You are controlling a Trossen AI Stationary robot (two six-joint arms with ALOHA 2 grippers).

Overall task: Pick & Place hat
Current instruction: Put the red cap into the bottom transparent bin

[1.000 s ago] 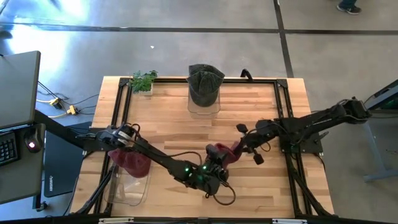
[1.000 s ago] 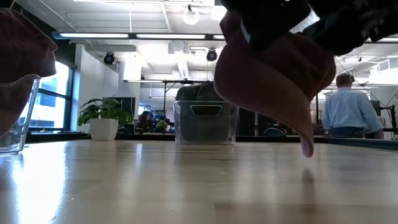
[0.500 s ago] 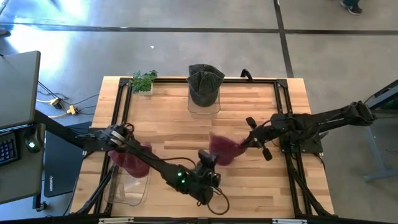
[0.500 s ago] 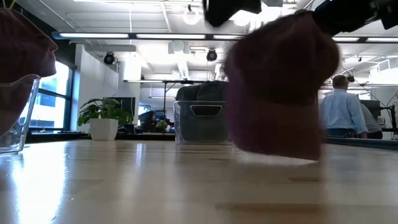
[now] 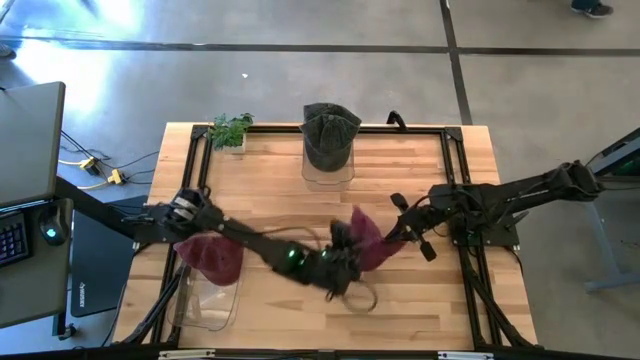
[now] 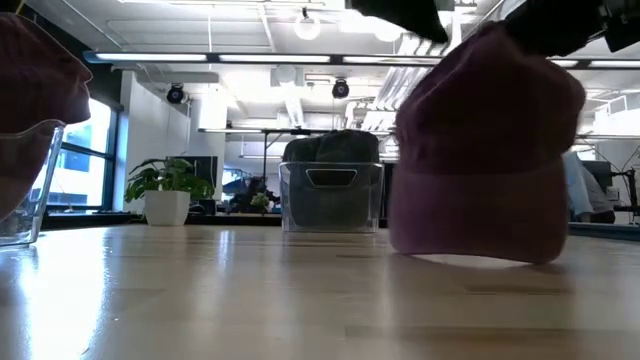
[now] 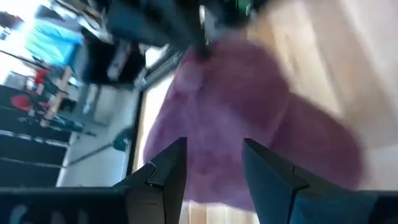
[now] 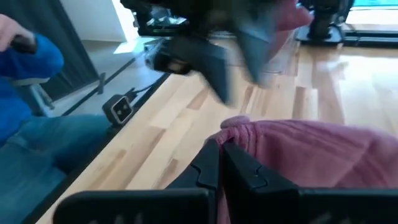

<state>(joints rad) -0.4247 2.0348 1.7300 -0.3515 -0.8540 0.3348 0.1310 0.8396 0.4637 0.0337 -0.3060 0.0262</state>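
Note:
A maroon hat (image 5: 365, 240) hangs over the middle of the table between my two grippers; the low view shows its crown (image 6: 480, 150) broad and just above the wood. My right gripper (image 5: 394, 237) is at the hat's right side and shut on it. My left gripper (image 5: 342, 258) is open at the hat's left, near side. In the left wrist view its fingers stand apart in front of the hat (image 7: 236, 118). A second maroon hat (image 5: 210, 258) lies in a clear bin (image 5: 205, 300) at the table's left. A dark green hat (image 5: 330, 132) sits on a clear bin at the far edge. My right gripper pinches the hat's edge (image 8: 239, 127) between its two shut fingers, coming nearly level from the table's right. The hat hangs from the fingers, lifted clear of the table. My left gripper's open fingers (image 7: 168, 165) are close before the hat; whether they touch it I cannot tell.
A small potted plant (image 5: 232, 130) stands at the far left corner. A black frame (image 5: 195, 160) runs along the table's edges. A dark cable loop (image 5: 360, 298) lies near the left gripper. A person in blue (image 8: 25, 93) shows beyond the table's edge in the right wrist view.
The hat has swung and turned in the right gripper's hold. A second ago it hung with a pointed part down; now its broad crown faces the near edge, shifted toward the table's right. The left gripper is in nearly the same place, beside the hat.

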